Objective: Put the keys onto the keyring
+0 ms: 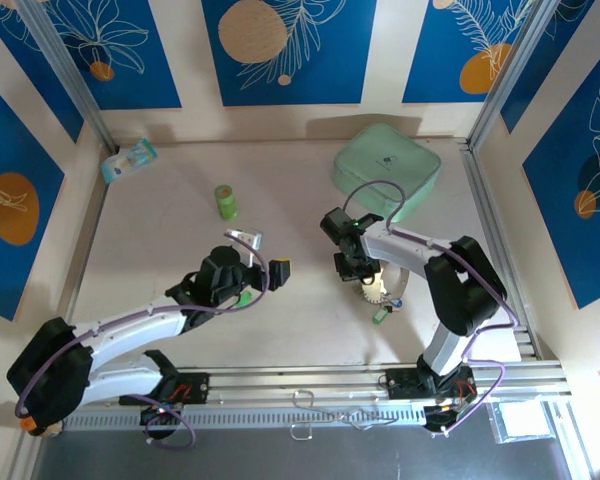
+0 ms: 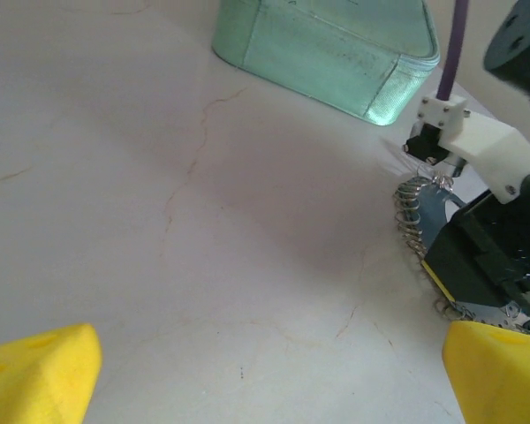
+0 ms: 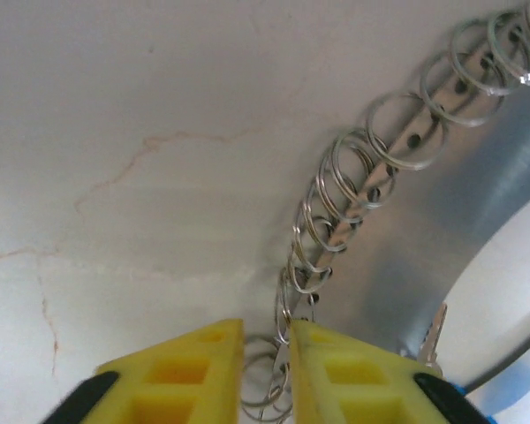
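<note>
The left end effector (image 2: 265,380) is held over the worktop (image 2: 159,177), its yellow fingers (image 2: 35,371) set wide apart with nothing between them. To its right, the right end effector (image 3: 278,375) is just over the wire loops of the keyring (image 3: 368,181), which lies on the worktop. A green-headed key (image 1: 380,316) is seen just beside it. Farther back, a green bottle (image 1: 225,201) and a mint case (image 1: 388,165) are found.

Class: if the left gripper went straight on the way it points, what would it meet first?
Probably the white table top ahead of the left gripper; depth is unclear, so an upward tilt could touch the pale green fabric case first.
</note>
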Available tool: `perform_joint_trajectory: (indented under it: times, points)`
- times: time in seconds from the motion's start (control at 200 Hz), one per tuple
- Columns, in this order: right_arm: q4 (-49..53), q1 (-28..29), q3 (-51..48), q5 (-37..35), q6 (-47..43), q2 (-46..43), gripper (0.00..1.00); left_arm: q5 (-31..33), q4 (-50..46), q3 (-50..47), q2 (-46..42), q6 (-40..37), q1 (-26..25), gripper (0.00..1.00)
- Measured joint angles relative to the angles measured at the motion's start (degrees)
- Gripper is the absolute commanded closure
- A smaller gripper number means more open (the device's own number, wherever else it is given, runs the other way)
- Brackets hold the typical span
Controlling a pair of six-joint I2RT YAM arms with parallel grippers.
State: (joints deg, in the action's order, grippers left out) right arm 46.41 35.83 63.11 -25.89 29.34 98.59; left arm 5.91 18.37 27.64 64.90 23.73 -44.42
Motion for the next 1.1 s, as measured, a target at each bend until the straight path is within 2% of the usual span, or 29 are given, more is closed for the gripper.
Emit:
perform_joint_trajectory:
  times: [0.71, 0.96, 1.1]
  points:
    - [8.22, 4.28, 4.72, -13.75, -0.92, 5.88, 0.71, 0.61, -0.48, -0.61, -0.79, 0.00, 0.00, 0.02]
    - [9.55, 4.44, 4.72, -14.62, -1.60, 5.53, 0.71, 0.61, -0.83, -0.61, -0.79, 0.00, 0.00, 0.02]
    - [10.21, 7.43, 5.79, -13.51, -2.43, 4.35, 0.72, 0.61, -0.83, -0.61, -0.79, 0.00, 0.00, 0.01]
